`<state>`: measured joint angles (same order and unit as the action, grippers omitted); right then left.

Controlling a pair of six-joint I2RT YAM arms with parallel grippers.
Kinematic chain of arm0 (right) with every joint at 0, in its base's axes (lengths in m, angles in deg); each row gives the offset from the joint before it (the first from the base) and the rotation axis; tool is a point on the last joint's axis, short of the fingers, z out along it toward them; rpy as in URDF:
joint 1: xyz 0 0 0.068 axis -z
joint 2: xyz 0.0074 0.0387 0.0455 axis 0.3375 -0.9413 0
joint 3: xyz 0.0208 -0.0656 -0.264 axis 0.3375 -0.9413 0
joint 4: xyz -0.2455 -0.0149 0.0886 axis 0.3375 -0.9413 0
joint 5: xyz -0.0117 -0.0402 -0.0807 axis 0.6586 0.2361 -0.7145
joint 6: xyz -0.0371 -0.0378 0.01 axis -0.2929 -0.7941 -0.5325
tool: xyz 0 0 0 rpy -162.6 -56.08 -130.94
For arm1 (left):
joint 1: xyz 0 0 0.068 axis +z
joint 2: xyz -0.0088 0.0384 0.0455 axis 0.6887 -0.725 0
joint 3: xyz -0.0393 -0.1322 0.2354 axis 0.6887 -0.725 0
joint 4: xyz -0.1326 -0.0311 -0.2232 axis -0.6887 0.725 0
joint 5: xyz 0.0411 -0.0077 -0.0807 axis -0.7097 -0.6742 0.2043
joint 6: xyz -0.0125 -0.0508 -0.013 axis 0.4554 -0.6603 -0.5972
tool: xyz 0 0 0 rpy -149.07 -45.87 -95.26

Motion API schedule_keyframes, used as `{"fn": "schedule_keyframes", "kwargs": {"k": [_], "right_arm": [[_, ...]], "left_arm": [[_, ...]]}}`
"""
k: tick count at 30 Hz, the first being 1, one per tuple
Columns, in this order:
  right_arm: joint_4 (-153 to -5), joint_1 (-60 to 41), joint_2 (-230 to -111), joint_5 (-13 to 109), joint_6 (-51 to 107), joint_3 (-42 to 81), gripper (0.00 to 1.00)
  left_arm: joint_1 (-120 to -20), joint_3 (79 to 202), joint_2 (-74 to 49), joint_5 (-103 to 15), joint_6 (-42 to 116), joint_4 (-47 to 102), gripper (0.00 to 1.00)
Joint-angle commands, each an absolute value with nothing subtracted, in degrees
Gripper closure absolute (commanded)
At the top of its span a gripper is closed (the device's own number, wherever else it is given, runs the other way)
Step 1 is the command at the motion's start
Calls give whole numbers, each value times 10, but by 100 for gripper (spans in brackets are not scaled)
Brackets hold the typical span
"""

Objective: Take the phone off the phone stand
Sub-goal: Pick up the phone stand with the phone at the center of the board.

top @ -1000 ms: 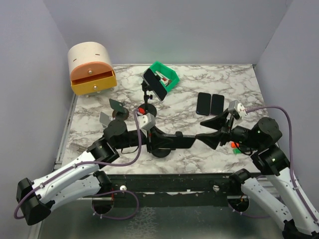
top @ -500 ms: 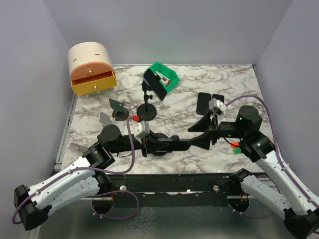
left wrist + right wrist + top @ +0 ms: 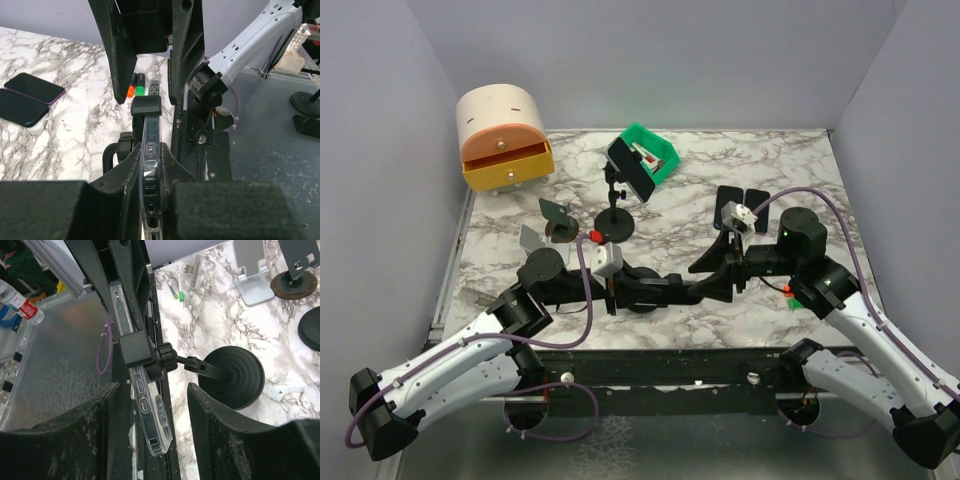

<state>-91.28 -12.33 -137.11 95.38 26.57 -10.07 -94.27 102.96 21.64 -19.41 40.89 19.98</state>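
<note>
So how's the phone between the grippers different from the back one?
The near phone is pinched by the left gripper, right gripper straddling it; the back phone is untouched. From above, the near phone shows its dark face, and so does the back phone. Both sit on black stands.

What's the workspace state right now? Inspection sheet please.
Surface: marble-pattern table, no spills seen.
Job's things: phone edge-on in the wrist views, held in the clamp of the phone stand, not yet out.
Clutter: second phone on its own stand; two flat phones; green bin; drawer unit; markers.
Grippers: left gripper shut on the phone's faces; right gripper open, fingers either side of the phone and clamp.
Cables: purple cables loop along both arms; no snag seen.
Surroundings: plain walls on three sides, a bottle, a metal frame and other items seen beyond the table.
</note>
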Motion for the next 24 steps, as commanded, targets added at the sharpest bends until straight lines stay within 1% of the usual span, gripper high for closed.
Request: {"fn": "schedule_keyframes", "kwargs": {"k": [1,6,10,12,14,20,21,22,23,24], "right_arm": [[-932,-133,-1376,949,254,-81,41],[-940,-142,-1382,942,253,-83,42],[-945,-146,-1389,917,254,-85,50],[-945,-148,-1391,912,257,-85,57],[-937,-147,-1390,912,261,-89,66],[-894,-148,-1372,912,283,-115,97],[-883,-148,-1367,910,288,-121,99],[-870,-147,-1361,908,293,-128,99],[-860,-148,-1357,904,299,-134,100],[-850,-148,-1352,901,303,-140,100]], "left_arm": [[-944,1084,215,-174,421,116,100],[-944,1093,206,-178,419,112,100],[-944,1094,204,-185,416,102,100],[-944,1093,202,-187,412,97,100],[-944,1091,200,-189,408,90,100],[-944,1071,201,-215,389,68,100],[-944,1067,201,-219,387,66,100],[-944,1063,204,-223,385,65,94],[-944,1060,205,-229,383,64,86],[-945,1056,207,-235,380,64,80]]}}
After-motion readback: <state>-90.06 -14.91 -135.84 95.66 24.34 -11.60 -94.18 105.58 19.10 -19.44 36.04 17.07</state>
